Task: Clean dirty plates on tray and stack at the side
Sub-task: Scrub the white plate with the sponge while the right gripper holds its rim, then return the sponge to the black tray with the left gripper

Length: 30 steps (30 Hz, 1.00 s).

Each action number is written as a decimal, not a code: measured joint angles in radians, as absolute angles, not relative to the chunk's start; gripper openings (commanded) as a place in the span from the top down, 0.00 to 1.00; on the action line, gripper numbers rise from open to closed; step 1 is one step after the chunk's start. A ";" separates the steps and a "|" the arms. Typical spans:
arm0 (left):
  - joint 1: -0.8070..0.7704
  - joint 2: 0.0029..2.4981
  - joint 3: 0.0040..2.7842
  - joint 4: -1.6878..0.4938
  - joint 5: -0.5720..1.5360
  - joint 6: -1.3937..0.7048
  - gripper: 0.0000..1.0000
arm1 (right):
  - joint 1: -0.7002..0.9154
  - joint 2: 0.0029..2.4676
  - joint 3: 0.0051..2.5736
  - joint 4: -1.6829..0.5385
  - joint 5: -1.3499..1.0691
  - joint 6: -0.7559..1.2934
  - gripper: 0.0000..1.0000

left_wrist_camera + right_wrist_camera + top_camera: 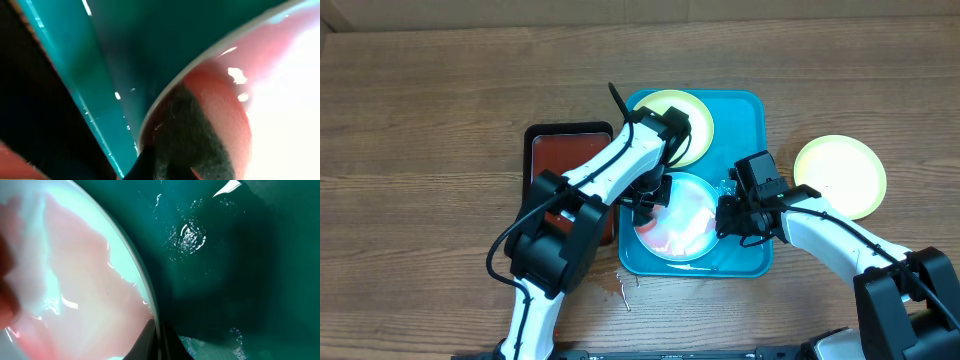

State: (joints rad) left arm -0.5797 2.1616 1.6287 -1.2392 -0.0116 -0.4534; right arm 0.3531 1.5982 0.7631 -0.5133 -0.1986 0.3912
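The turquoise tray holds a pale blue-white plate smeared with red and a pale yellow-green plate at its far end. A second yellow-green plate lies on the table to the right of the tray. My left gripper is shut on a dark scrub pad that presses on the smeared plate near its left rim. My right gripper pinches the right rim of the same plate, one finger on each side of the rim.
A smaller black tray of red liquid sits against the turquoise tray's left side, under my left arm. A small puddle of spilled liquid lies on the wooden table in front of the tray. Water drops lie on the tray floor.
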 measured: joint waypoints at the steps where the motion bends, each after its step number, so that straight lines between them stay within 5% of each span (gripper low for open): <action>1: -0.575 2.152 1.629 -1.240 -0.007 -0.454 0.96 | 0.353 1.598 0.763 -0.513 -0.199 0.391 0.96; 16: -0.203 1.768 1.620 -1.312 -0.048 -0.387 0.96 | 0.353 1.598 0.763 -0.513 -0.199 0.391 0.96; 25: -0.097 1.792 1.238 -0.996 -0.057 -0.365 0.96 | 0.353 1.598 0.765 -0.519 -0.198 0.391 0.96; 27: -0.091 1.802 1.188 -0.981 -0.039 -0.365 0.90 | 0.353 1.598 0.767 -0.525 -0.197 0.391 0.96; 30: -0.089 1.803 1.178 -0.976 -0.026 -0.360 0.61 | 0.353 1.598 0.783 -0.578 -0.190 0.389 0.96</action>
